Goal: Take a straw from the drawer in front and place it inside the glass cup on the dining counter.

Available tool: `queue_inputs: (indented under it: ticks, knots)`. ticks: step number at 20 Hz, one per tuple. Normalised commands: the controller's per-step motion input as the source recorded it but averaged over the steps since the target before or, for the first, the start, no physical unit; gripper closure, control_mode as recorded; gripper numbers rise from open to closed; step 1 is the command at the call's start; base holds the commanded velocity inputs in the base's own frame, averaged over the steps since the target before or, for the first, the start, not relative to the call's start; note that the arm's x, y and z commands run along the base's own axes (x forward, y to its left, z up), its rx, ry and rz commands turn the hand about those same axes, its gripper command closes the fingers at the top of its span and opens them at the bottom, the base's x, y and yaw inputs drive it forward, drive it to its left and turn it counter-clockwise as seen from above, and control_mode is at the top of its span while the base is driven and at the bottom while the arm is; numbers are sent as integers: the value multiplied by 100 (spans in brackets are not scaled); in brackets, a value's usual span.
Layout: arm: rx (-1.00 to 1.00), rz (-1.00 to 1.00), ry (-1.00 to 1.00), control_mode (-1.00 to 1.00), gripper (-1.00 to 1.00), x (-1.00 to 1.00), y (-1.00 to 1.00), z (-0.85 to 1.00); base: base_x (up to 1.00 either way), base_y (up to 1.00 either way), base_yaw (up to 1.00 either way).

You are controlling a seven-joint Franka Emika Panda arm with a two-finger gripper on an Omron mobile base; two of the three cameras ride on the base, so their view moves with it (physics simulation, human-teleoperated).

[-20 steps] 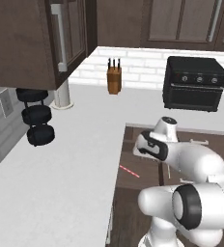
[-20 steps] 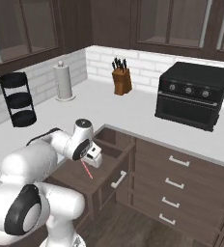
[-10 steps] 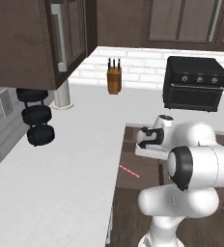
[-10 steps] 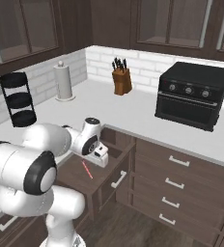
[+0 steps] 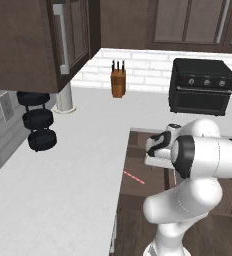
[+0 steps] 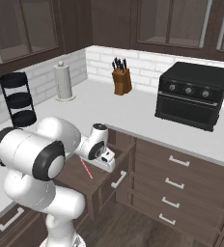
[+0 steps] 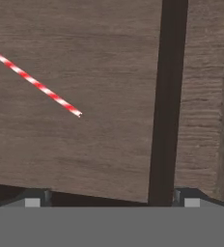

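The red and white striped straw (image 7: 36, 84) lies flat on the brown floor of the open drawer (image 7: 94, 144). It also shows in the left base view as the straw (image 5: 134, 177) and in the right base view as the straw (image 6: 86, 168). My gripper (image 7: 111, 200) hangs over the drawer (image 6: 80, 177), pointing down, open and holding nothing. Its fingertips (image 7: 34, 198) stand wide apart. In the hand view the straw is up and to the left of the gripper, apart from it. The drawer's dark front wall (image 7: 167, 96) runs close by. The glass cup and the dining counter are out of view.
The white worktop (image 5: 73, 165) wraps around the drawer. On it stand a knife block (image 5: 118, 82), a black toaster oven (image 5: 201, 86), a paper towel roll (image 6: 63, 82) and a black tiered stand (image 5: 38, 120). Shut drawers (image 6: 176, 188) sit to the right, and an upper cabinet (image 5: 38, 40) overhangs on the left.
The arm's upper links have swung round, and the hand has shifted a little towards the drawer's front. The straw lies where it was. The gripper has stayed open.
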Motion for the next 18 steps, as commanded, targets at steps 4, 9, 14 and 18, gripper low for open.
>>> queue_inputs:
  ticks: [4, 9, 14, 18]
  knots:
    - [-1, 0, 0, -100, -100, 0, -31, -29, 0, 0, 0]
    - [-1, 0, 0, -100, -100, 0, -40, -25, 0, 0, 0]
    - [-6, 0, 0, -100, -100, 0, -32, -28, 0, 0, 0]
    - [-14, 0, 0, -100, -100, 0, -82, -27, 0, 0, 0]
